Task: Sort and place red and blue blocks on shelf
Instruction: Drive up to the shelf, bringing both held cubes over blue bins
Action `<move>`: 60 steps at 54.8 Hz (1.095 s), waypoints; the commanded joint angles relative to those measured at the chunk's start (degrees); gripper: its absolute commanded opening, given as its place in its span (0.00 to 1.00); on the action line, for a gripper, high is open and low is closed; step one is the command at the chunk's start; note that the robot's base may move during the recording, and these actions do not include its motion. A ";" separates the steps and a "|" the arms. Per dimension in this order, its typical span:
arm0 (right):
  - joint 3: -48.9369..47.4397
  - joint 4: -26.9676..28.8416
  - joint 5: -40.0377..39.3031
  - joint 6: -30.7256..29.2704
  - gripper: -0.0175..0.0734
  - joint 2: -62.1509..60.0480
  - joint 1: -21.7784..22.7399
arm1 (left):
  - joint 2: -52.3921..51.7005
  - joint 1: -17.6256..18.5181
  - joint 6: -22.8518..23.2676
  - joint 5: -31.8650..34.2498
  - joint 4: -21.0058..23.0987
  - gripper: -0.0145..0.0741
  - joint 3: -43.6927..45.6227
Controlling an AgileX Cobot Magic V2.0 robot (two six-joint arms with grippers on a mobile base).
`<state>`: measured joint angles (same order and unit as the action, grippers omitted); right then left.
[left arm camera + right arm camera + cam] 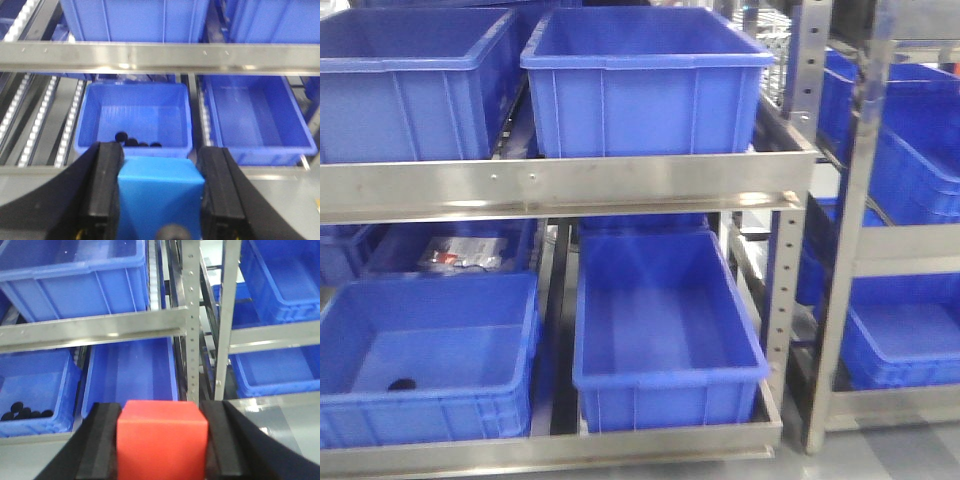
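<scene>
**Steel racks loaded with blue bins; one cube clamped in each claw**

Brushed steel makes up the shelf point(560, 185), whose riveted front rail crosses the front view from 9 to 3 o'clock. Two large blue bins point(645, 85) sit on the upper tier and two more at the front of the lower tier. Further bins behind them are half hidden by the rail. In a rear bin at 9 o'clock lies a pale packet point(455, 258) with a red mark, and any print on it is too blurred to read. A second rack point(880, 250) at 3 o'clock, cut off by the frame edge, carries more bins.

In the left wrist view, white roller tracks point(37, 120) run at 9 o'clock. The left gripper point(160, 170) at 6 o'clock is closed against both sides of the one blue block point(160, 200). It holds the block off the shelf, in front of the lower left bin point(135, 115). About four small black pieces point(132, 141) lie by that bin's near wall, and what they are cannot be made out.

In the right wrist view, the right gripper point(161, 415) at 6 o'clock clamps the one red block point(161, 440) with a black pad on each side. It holds the block in front of the lower bin left of the perforated post point(190, 315). The undersides of both blocks are cut off by the frame.
</scene>
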<state>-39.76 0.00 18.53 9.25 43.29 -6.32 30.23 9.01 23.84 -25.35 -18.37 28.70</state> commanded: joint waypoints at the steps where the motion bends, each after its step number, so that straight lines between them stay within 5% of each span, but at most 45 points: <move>1: -1.62 -0.65 -4.96 -0.11 0.26 -0.45 0.37 | 0.15 0.46 -0.06 4.60 -0.65 0.25 1.57; 60: -1.62 -0.65 -4.96 -0.11 0.26 -0.45 0.37 | 0.36 0.46 -0.06 4.60 -0.65 0.25 1.57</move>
<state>-39.76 0.00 18.53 9.25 43.29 -6.32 30.23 9.01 23.74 -25.35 -18.37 28.70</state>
